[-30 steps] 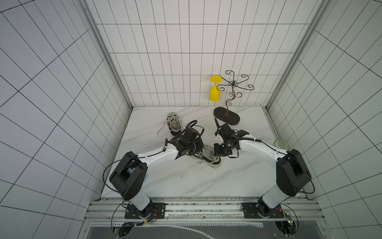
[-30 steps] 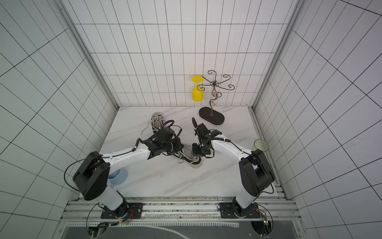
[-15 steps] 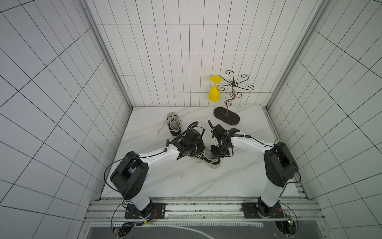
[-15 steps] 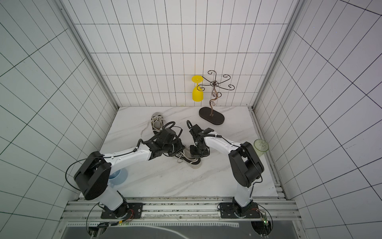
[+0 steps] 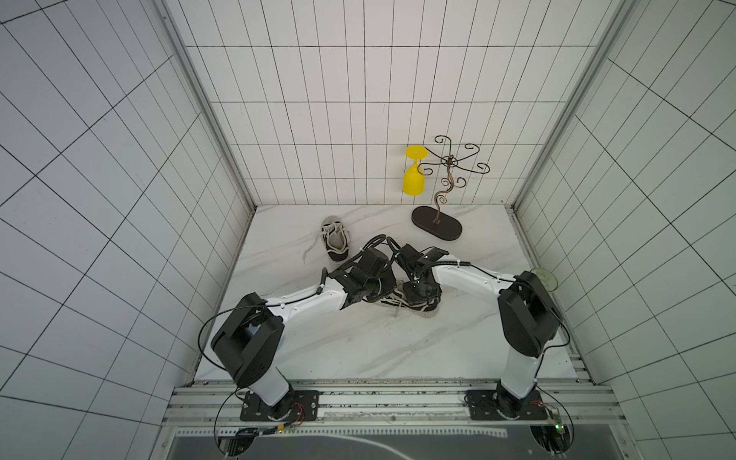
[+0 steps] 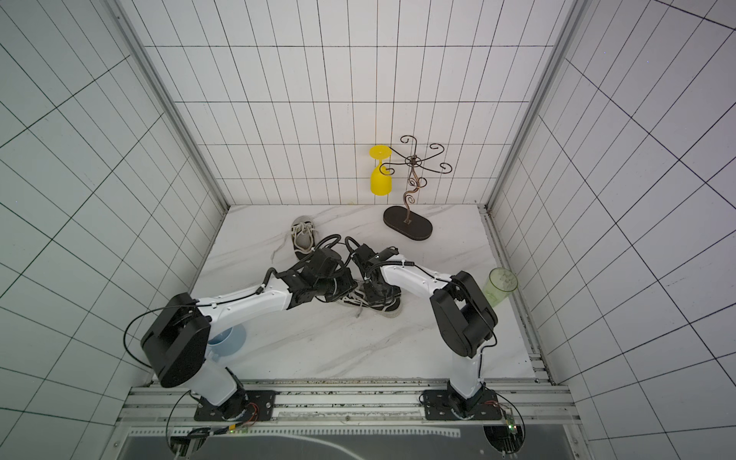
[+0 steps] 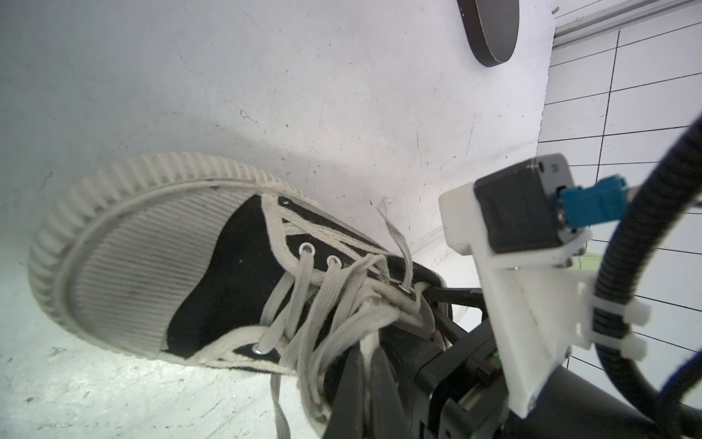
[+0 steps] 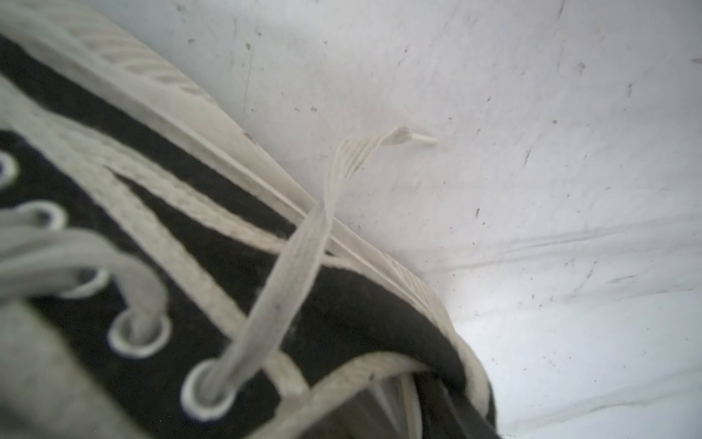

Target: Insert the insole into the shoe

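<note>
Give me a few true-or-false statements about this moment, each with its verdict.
1. The left gripper and right gripper are both at the black shoe. True.
2. The yellow glass stands upright on the table. False: it hangs upside down from the rack.
3. A second shoe lies farther back. True.
4. The green cup sits by the left arm. False: it is beside the right arm.

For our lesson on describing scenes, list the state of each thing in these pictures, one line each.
black shoe: upright on its sole, laces loose.
left end effector: shut on the black shoe's collar.
right end effector: open, reaching into the shoe's opening.
second shoe: upright, laces loose.
rack: upright.
yellow goblet: hanging upside down from the rack.
green cup: upright.
</note>
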Controlling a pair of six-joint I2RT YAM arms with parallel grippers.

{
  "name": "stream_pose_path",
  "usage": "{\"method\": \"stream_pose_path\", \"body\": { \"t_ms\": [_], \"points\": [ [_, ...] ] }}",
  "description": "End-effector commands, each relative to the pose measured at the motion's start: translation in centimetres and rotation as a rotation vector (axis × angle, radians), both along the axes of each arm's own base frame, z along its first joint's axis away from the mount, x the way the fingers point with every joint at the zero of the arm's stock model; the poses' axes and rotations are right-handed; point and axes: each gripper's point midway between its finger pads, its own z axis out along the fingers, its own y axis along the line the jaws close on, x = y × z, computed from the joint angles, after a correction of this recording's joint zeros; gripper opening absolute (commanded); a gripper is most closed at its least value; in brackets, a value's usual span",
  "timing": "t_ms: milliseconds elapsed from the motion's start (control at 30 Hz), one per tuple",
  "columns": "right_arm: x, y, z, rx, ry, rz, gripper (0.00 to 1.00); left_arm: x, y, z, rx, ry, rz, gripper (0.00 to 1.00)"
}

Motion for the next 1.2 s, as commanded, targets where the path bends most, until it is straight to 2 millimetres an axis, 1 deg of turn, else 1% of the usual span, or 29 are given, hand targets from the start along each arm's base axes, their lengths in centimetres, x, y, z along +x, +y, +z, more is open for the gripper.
{"method": "stream_pose_path", "body": {
  "t_ms": [0, 100, 167, 233, 367, 467, 567, 667, 833, 900, 967, 1067, 1167],
  "points": [
    [0.7, -1.7, 1.9, 0.094, -0.011, -0.109, 0.65, 0.9, 0.6, 2.3, -0.021, -0.073, 0.023, 0.0],
    [1.7, -1.0, 4.1, 0.201, -0.03, -0.129, 0.68, 0.8, 0.6, 1.1, -0.008, -0.051, 0.021, 0.0],
    [2.2, -1.0, 5.4, 0.222, -0.053, -0.129, 0.69, 0.7, 0.4, 0.5, -0.006, -0.043, 0.022, 0.0],
    [2.5, -1.3, 6.1, 0.218, -0.078, -0.132, 0.7, 0.7, 0.4, 0.1, -0.001, -0.037, 0.023, 0.0],
    [1.9, -2.7, 5.8, 0.182, -0.072, -0.148, 0.71, 0.6, 0.2, -0.2, 0.002, -0.036, 0.029, 0.0],
    [1.1, -3.0, 5.6, 0.183, -0.058, -0.141, 0.7, 0.7, -0.1, -0.3, 0.001, -0.033, 0.03, 0.0],
    [0.0, -2.8, 4.8, 0.205, -0.011, -0.116, 0.66, 0.9, -0.3, -0.3, -0.002, -0.036, 0.03, 0.0],
    [-0.5, -2.7, 3.9, 0.213, 0.004, -0.114, 0.64, 0.9, -0.5, -0.3, -0.004, -0.037, 0.023, 0.0],
    [-1.2, -2.7, 1.0, 0.188, 0.063, -0.1, 0.61, 0.9, -0.6, -0.1, -0.006, -0.041, 0.019, 0.0],
    [-1.1, -2.9, 0.0, 0.173, 0.064, -0.111, 0.59, 1.0, -0.7, 0.0, -0.006, -0.046, 0.012, 0.0],
    [-0.7, -3.2, -0.9, 0.152, 0.048, -0.132, 0.54, 1.0, -0.6, 0.1, -0.004, -0.05, 0.01, 0.0],
    [-0.3, -3.8, -2.5, 0.109, 0.057, -0.161, 0.44, 0.9, -0.6, 0.3, -0.001, -0.055, 0.005, 0.0],
    [0.0, -3.9, -3.6, 0.089, 0.064, -0.179, 0.41, 0.9, -0.6, 0.5, 0.004, -0.062, -0.01, 0.0]
  ]
}}
